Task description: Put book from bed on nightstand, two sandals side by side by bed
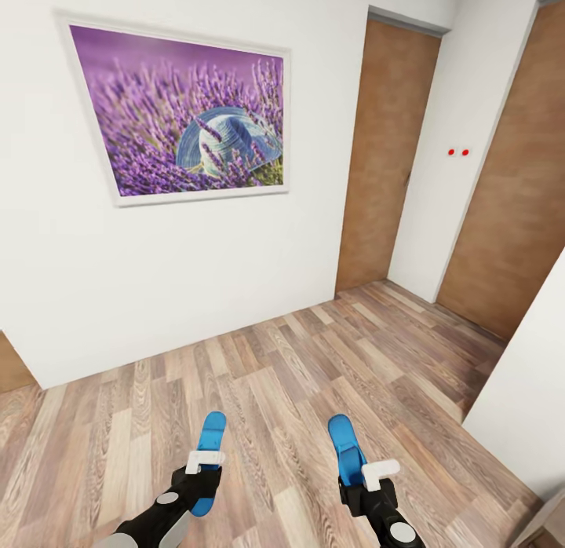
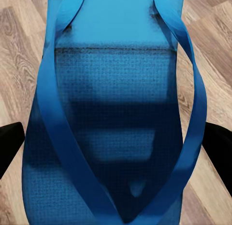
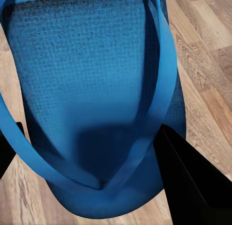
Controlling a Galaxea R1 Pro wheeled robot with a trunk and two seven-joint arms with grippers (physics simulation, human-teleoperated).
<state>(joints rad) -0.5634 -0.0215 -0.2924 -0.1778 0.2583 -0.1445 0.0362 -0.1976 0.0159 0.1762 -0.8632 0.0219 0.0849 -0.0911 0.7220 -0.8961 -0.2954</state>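
Sandals were in your 2 grippers, 1 each, carried above the wood-plank floor point(image 1: 314, 367) in front of the white wall with the lavender picture point(image 1: 184, 112) and 2 tan doors point(image 1: 388, 155). The left sandal point(image 1: 210, 446) stuck forward out of the left gripper point(image 1: 205, 463), and the right sandal point(image 1: 345, 447) did the same from the right gripper point(image 1: 375, 479), both soles pointing roughly away from you and well apart from each other.

I judged these sandals light and flexible: thin soles with a textured footbed and narrow straps that meet in a V. You had taken each across the sole's width the left one nearer its middle, which looked a sound place, since the straps would bend and slip if pinched instead.

In the left wrist view, your left gripper's dark fingers point(image 2: 9, 145) sat at both edges of the left sandal point(image 2: 116, 119), closed on the sole. In the right wrist view, a dark finger point(image 3: 193, 181) pressed against the edge of the right sandal point(image 3: 92, 90), with another at the opposite edge, so that gripper was clamped on its sandal too.

Both forearms reached forward and low, wrists roughly level, so the soles lay close to flat. Neither the bed nor the book was in front of you, so the placing was not yet done.
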